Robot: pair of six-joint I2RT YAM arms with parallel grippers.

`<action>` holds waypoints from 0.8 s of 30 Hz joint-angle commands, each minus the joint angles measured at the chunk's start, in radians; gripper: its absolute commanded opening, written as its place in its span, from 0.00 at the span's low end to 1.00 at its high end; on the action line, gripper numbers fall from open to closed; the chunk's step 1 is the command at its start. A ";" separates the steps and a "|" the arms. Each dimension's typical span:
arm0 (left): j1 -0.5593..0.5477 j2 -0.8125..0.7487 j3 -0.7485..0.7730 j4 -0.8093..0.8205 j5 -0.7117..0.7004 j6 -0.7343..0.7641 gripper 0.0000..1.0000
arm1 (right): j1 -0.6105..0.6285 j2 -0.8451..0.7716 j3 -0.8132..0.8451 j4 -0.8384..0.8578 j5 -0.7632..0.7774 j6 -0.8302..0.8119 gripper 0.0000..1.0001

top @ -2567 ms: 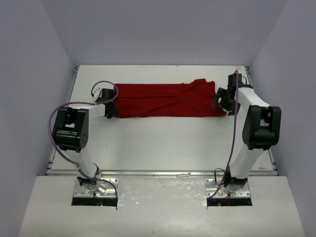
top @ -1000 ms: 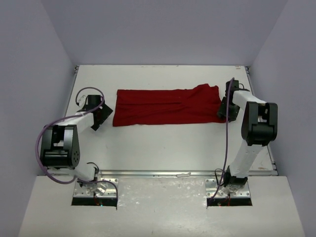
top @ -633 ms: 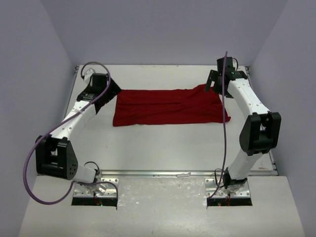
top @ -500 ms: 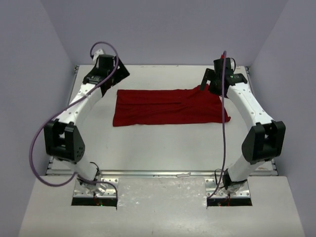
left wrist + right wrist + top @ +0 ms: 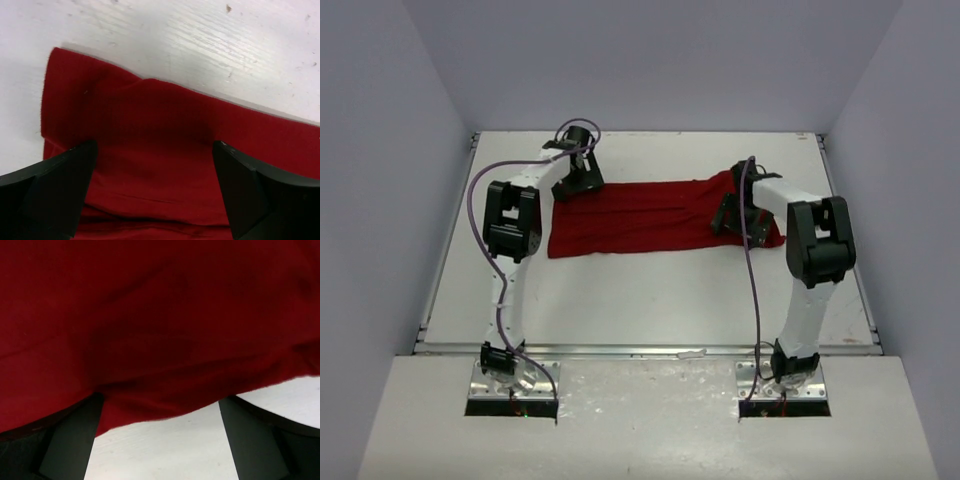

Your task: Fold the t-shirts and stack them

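Here's the deep-red short-sleeved cloth t-shirt (image 5: 655, 215), folded into a long band and lying flat across the far half of the white table (image 5: 650, 290), its long edges running left to right. The right end is rumpled, with one fold bulging toward the back.

The left gripper (image 5: 576, 183) is down over the band's far left corner, and the arm is reaching far out from its base. On the left wrist camera the two black fingers (image 5: 55, 190) stand wide apart with red cloth spread between them. That corner lies on bare white table and nothing is pinched: the claw is open.

Over to the right gripper (image 5: 730, 215). It is low over the right-hand part of the band, just inside the rumpled end. Its wrist camera is nearly filled with red, and the shirt's edge runs across the tips of both dark fingers (image 5: 70, 440), with a strip of white table between them. The jaws are spread wide and clamp no cloth. Whether the tips touch the fabric cannot be told.
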 commanded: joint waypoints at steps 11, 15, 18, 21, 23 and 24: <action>-0.008 0.027 -0.113 -0.244 -0.387 -0.188 1.00 | -0.041 0.611 0.921 -0.335 -0.062 -0.276 0.99; -0.052 -0.139 -0.422 -0.136 -0.335 -0.229 1.00 | -0.039 0.709 1.107 -0.350 -0.254 -0.418 0.99; -0.115 -0.260 -0.640 -0.027 -0.282 -0.239 1.00 | -0.036 0.697 1.122 -0.296 -0.340 -0.518 0.99; -0.192 -0.316 -0.762 0.021 -0.246 -0.257 1.00 | -0.009 0.652 1.094 -0.246 -0.319 -0.615 0.99; -0.239 -0.343 -0.805 0.046 -0.178 -0.266 1.00 | 0.017 0.651 1.114 -0.232 -0.333 -0.650 0.99; -0.261 -0.355 -0.850 0.058 -0.162 -0.287 1.00 | 0.027 0.651 1.117 -0.214 -0.361 -0.676 0.99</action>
